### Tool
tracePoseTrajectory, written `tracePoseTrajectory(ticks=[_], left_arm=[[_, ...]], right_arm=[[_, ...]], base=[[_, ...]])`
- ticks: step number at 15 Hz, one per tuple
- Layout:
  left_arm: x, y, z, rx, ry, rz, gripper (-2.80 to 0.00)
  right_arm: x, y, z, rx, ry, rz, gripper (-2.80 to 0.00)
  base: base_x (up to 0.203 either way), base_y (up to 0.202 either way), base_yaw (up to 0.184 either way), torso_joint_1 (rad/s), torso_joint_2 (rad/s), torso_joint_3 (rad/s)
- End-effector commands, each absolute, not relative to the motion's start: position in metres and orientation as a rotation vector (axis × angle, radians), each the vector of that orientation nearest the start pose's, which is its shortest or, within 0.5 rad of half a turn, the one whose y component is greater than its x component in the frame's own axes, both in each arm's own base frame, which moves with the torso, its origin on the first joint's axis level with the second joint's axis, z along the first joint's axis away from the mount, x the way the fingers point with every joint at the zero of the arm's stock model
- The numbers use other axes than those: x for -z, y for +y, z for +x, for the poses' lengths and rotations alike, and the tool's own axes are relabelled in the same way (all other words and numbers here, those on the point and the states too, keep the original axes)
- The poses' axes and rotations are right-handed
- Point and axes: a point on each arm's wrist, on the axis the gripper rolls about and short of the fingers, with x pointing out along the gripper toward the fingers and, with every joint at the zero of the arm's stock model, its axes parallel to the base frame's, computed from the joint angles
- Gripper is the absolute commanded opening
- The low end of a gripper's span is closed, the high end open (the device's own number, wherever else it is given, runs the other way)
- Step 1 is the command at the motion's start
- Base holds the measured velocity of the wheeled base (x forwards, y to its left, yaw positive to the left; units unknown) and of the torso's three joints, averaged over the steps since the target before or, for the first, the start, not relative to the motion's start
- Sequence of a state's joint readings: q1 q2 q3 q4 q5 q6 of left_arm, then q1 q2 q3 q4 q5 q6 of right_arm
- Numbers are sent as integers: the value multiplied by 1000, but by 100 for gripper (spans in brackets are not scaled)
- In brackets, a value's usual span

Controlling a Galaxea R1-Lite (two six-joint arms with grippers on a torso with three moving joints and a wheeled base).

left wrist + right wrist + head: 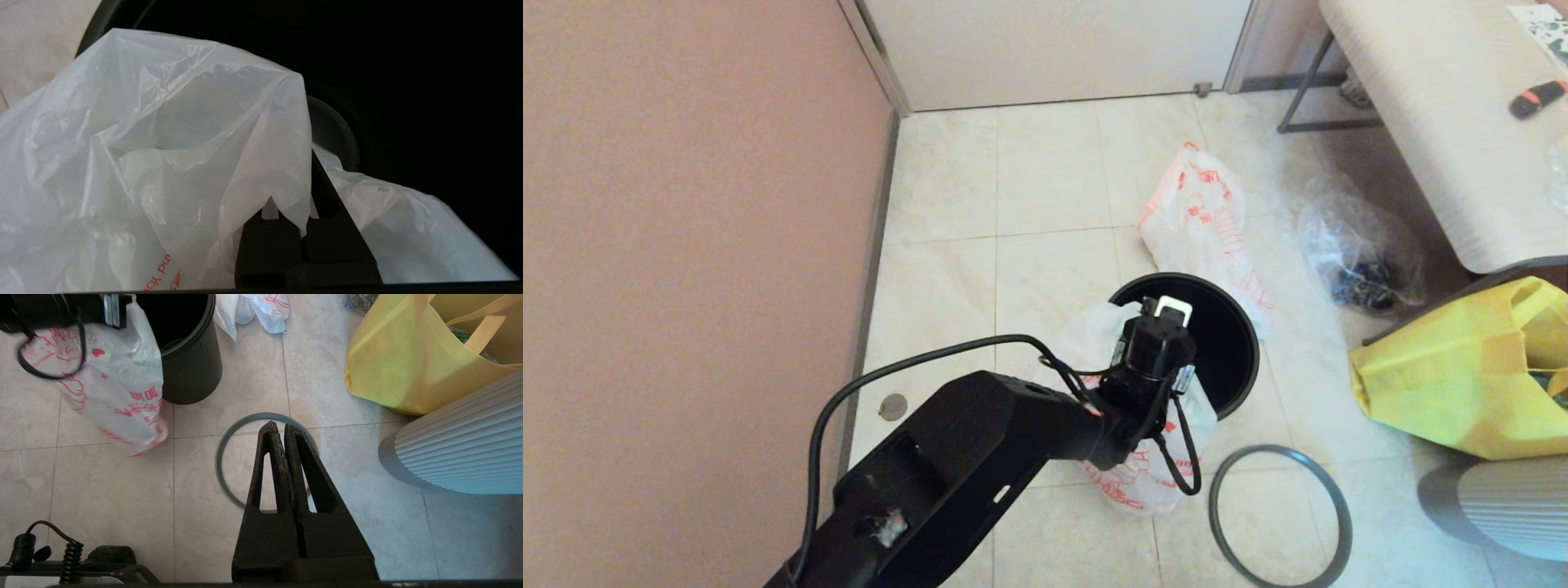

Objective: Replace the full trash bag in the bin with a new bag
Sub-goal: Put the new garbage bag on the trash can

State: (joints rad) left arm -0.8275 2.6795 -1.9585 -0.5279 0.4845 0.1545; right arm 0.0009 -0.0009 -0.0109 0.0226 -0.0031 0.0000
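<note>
Now the left pincer hangs at the bin's near rim, its fingers clamped on a fold of the new bag, which drapes from the rim down the bin's outer wall toward the floor; in the left wrist view the white film bunches over the closed fingers against the bin's dark inside. The full trash bag lies on the tiles just beyond the bin, touching its far side. The grey hoop lies flat on the floor near the bin, on the robot's side. The right pincer hangs well back from that hoop with its fingers pressed together and nothing between them. A yellow fabric bag sits well to the right of the bin.
</note>
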Motion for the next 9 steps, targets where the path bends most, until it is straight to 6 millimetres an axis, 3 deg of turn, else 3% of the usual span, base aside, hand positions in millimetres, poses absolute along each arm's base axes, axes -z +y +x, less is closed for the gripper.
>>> tracePoseTrajectory(ticks=[1,4,9], left_arm=[[-32,-394,385,348,147,302,-280],[-24,-393,386,356,144,356,-280],[-26,-394,385,346,114,376,-280]], right_arm=[[-76,0,-24,2,12,-1,-280],[-76,0,-24,1,12,-1,-280],[-76,0,-24,1,12,-1,-280]], base=[[0,0,0,0,0,0],[0,0,0,0,0,0],[0,0,0,0,0,0]])
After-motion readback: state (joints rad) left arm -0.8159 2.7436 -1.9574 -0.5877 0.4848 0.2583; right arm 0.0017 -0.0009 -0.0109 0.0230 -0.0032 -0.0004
